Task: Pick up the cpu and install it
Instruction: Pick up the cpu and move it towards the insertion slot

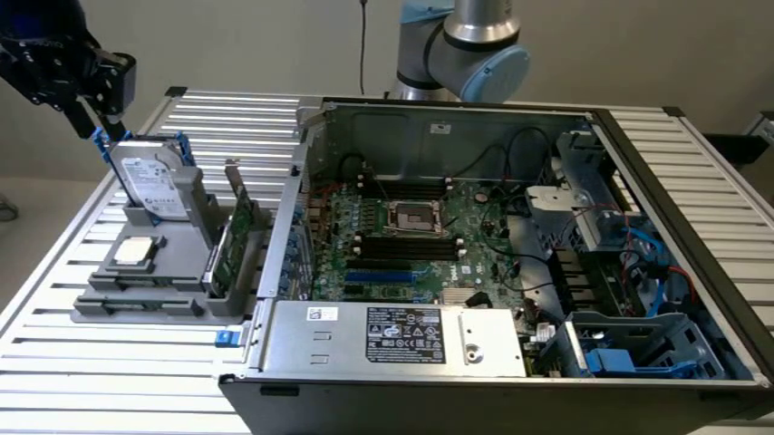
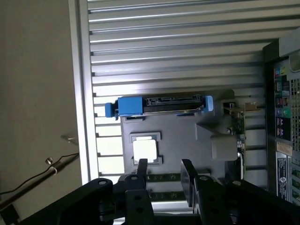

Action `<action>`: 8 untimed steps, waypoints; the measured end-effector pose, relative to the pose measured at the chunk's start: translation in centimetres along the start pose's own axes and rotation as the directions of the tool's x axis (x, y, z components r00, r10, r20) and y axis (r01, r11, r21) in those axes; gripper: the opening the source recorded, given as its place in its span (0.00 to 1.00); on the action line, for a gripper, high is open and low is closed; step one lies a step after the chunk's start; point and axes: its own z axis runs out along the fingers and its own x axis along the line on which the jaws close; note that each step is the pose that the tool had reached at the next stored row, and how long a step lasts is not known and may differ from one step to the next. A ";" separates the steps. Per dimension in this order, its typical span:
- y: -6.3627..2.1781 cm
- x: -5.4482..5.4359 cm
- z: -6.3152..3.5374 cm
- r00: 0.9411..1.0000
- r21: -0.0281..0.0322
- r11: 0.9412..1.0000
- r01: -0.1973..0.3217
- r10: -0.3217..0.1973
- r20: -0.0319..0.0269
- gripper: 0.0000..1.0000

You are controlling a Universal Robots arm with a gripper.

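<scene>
Hanging over the gray holder (image 2: 187, 140), the tool (image 2: 164, 163) holds nothing.
Its two fingers stand partly apart, and the cpu (image 2: 144, 149) lies flat in the holder.

exterior: high, oblique | wrist: straight down, close | shared: holder (image 1: 181, 265), cpu (image 1: 136, 251)

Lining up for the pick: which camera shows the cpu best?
The wrist view: it looks straight down on the cpu, its square outline plain in the grey holder, though glare whitens its top. The exterior view shows it smaller and slanted, near the hard drive.
</scene>
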 end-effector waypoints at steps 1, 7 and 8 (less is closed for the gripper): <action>-0.04 0.4 0.20 1.000 0.000 1.000 0.001 -0.001 0.000 0.42; -0.16 1.3 1.32 1.000 0.001 1.000 0.021 -0.021 -0.001 0.56; -0.18 1.4 1.50 1.000 0.001 1.000 0.026 -0.026 -0.001 0.56</action>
